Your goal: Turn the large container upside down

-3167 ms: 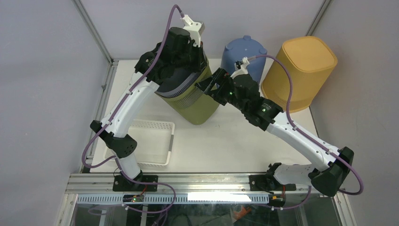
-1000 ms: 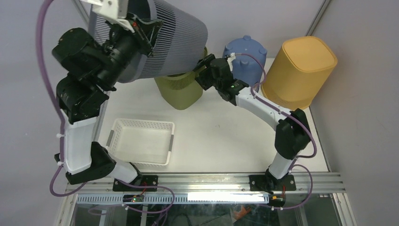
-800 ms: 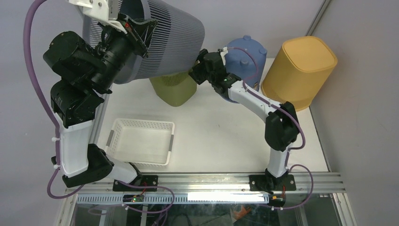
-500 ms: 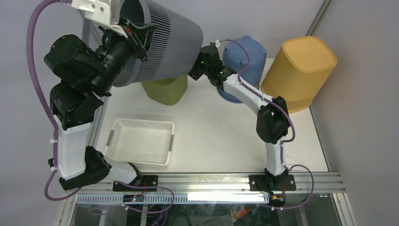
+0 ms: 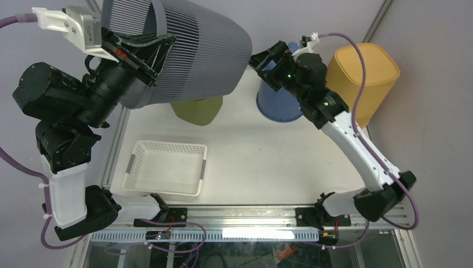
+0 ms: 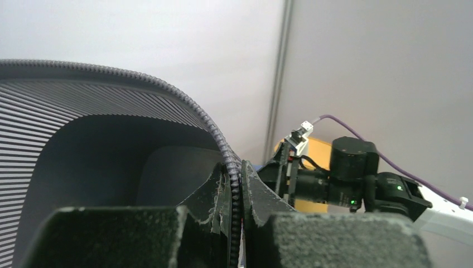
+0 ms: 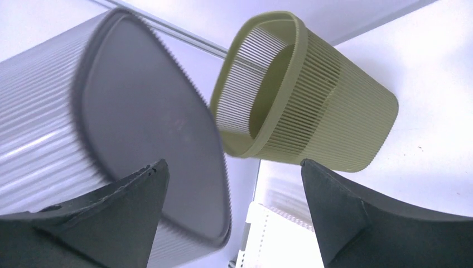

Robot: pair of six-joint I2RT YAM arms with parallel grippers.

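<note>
The large grey ribbed container (image 5: pixel 195 56) hangs in the air over the table's back left, tipped on its side with its mouth to the left and its flat base to the right. My left gripper (image 5: pixel 159 47) is shut on its rim; the left wrist view shows the rim (image 6: pixel 184 106) pinched between my fingers (image 6: pixel 235 178). My right gripper (image 5: pixel 262 61) is open and empty, just right of the container's base, not touching it. The right wrist view shows that dark base (image 7: pixel 150 128) beside my open gripper (image 7: pixel 231 164).
An olive ribbed container (image 5: pixel 198 109) stands upright under the grey one, also in the right wrist view (image 7: pixel 312 111). A blue container (image 5: pixel 279 103) and a yellow one (image 5: pixel 368 72) stand upside down at the back right. A white basket (image 5: pixel 167 167) sits front left.
My left arm has lifted the grey container out of the olive one and tipped it sideways. The olive container slid left. My right gripper rose and drew back to the right.
</note>
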